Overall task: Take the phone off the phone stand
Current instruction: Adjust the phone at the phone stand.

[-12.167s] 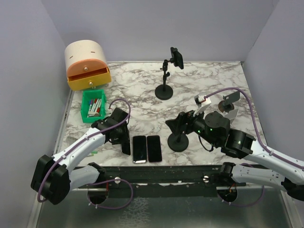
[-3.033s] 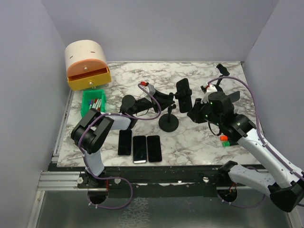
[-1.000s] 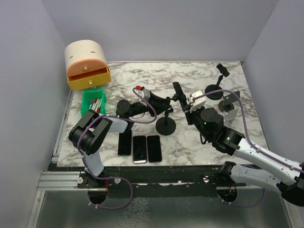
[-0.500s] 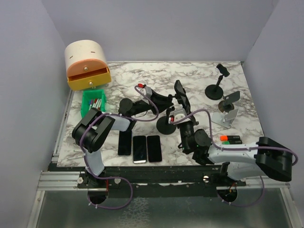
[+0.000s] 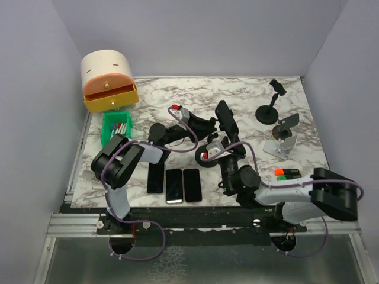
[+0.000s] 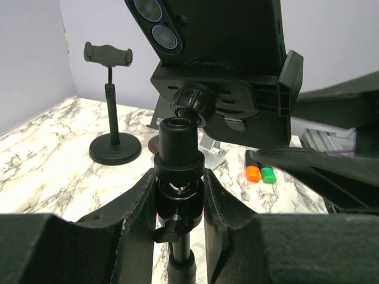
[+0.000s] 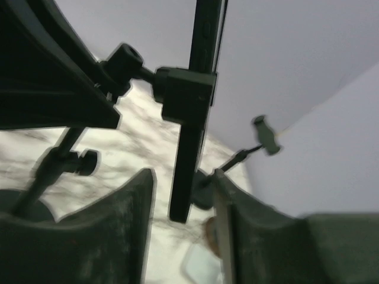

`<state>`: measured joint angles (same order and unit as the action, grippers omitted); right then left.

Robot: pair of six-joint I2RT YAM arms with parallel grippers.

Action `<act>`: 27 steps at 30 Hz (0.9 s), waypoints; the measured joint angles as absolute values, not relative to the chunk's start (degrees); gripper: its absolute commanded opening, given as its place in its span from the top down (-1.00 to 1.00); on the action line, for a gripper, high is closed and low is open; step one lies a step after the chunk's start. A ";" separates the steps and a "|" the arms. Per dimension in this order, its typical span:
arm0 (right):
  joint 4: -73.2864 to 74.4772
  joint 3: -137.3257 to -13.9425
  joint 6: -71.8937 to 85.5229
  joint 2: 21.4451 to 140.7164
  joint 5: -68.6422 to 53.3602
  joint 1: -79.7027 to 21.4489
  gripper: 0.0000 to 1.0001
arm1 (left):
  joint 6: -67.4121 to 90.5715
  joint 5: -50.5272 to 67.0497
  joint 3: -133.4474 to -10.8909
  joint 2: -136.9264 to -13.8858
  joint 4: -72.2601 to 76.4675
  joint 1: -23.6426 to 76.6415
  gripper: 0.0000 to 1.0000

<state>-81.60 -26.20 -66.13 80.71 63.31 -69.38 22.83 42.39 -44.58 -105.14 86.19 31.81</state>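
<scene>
A black phone (image 5: 225, 118) is clamped upright in a black phone stand (image 5: 208, 157) at the table's middle. My left gripper (image 5: 204, 126) is shut on the stand's pole just under the ball joint (image 6: 179, 177); the phone (image 6: 219, 29) and its clamp sit right above the fingers. My right gripper (image 5: 228, 145) is open below the phone. In the right wrist view the phone (image 7: 192, 136) shows edge-on, its lower end between my right gripper's (image 7: 183, 207) spread fingers, touching neither.
Three phones (image 5: 173, 185) lie flat at the front. A green marker bin (image 5: 116, 130) and an orange drawer box (image 5: 108, 83) stand at the left. An empty black stand (image 5: 269, 107), a silver stand (image 5: 284, 139) and two markers (image 5: 287, 173) are at the right.
My right gripper has come down a little and closed in on the phone's lower end, fingers still open. My left gripper keeps its hold on the stand's pole.
</scene>
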 measured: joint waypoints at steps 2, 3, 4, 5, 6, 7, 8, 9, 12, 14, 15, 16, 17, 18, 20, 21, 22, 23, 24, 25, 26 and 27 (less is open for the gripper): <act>-69.14 -26.63 -59.33 74.72 63.16 -70.76 -0.40 | 22.76 41.95 -44.58 -105.14 86.15 31.92 1.00; -62.89 -27.29 -55.83 71.57 62.81 -71.22 -0.51 | 22.74 41.85 -44.58 -105.14 86.15 31.90 1.00; -57.89 -28.03 -52.60 68.71 62.30 -71.61 -0.62 | 22.72 41.74 -44.58 -105.14 86.13 31.88 1.00; -53.89 -28.69 -50.00 66.41 62.02 -71.72 -0.79 | 22.68 41.65 -44.58 -105.14 86.13 31.88 1.00; -50.28 -29.39 -47.46 64.71 61.87 -71.77 -0.93 | 22.65 41.56 -44.58 -105.14 86.13 31.88 1.00; -46.28 -30.30 -44.82 63.59 61.69 -71.99 -0.98 | 22.65 41.50 -44.58 -105.14 86.13 31.88 1.00; -41.58 -31.55 -42.09 62.81 61.47 -72.07 -0.99 | 22.68 41.50 -44.58 -105.14 86.13 31.90 1.00; -36.12 -32.97 -38.94 62.24 60.73 -72.36 -0.99 | 22.65 41.50 -44.58 -105.14 86.13 31.90 1.00; -18.61 -37.67 -28.21 59.61 56.51 -73.58 -0.99 | 22.55 41.50 -44.56 -105.14 86.13 31.88 1.00; -8.12 -40.64 -21.30 55.92 52.10 -73.97 -0.99 | 22.37 41.54 -44.56 -105.14 86.15 31.88 1.00; -3.97 -41.89 -18.44 53.45 49.67 -74.00 -0.99 | 22.26 41.56 -44.53 -105.14 86.17 31.88 1.00; -0.38 -43.16 -15.84 50.87 47.37 -73.97 -0.99 | 22.24 41.63 -44.51 -105.14 86.19 31.88 1.00; 2.85 -44.73 -13.72 48.47 45.04 -73.93 -0.99 | 22.20 41.85 -44.45 -105.14 86.35 31.88 1.00; 5.56 -46.63 -11.75 46.48 42.78 -73.82 -1.00 | 22.20 42.09 -44.40 -105.14 86.46 31.88 1.00; 9.28 -50.63 -8.82 44.45 39.29 -73.34 -0.99 | 22.24 42.57 -44.27 -105.14 86.74 31.83 1.00; 10.41 -52.45 -7.86 43.90 37.78 -72.75 -1.00 | 22.33 42.94 -44.18 -105.16 86.94 31.83 1.00; 11.05 -53.91 -7.05 43.64 36.07 -71.83 -1.00 | 22.44 43.18 -44.16 -105.14 87.02 31.83 1.00; 11.75 -54.96 -6.37 43.59 33.50 -70.06 -1.00 | 22.50 43.33 -44.12 -105.14 87.11 31.83 1.00; 12.34 -55.57 -5.82 43.66 30.72 -67.40 -1.00 | 22.65 43.51 -44.07 -105.14 87.15 31.83 1.00; 13.10 -56.01 -5.37 43.83 26.87 -63.44 -0.99 | 22.74 43.64 -44.01 -105.14 87.20 31.83 1.00; 13.67 -56.29 -4.60 44.29 22.85 -58.52 -0.99 | 22.87 43.70 -43.88 -105.14 87.26 31.75 1.00; 14.26 -56.73 -3.92 45.04 17.93 -52.82 -1.00 | 22.92 43.72 -43.77 -105.14 87.29 31.73 1.00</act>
<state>14.26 -56.73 -3.92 45.04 17.93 -52.82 22.92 43.72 -43.77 -105.14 87.29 31.73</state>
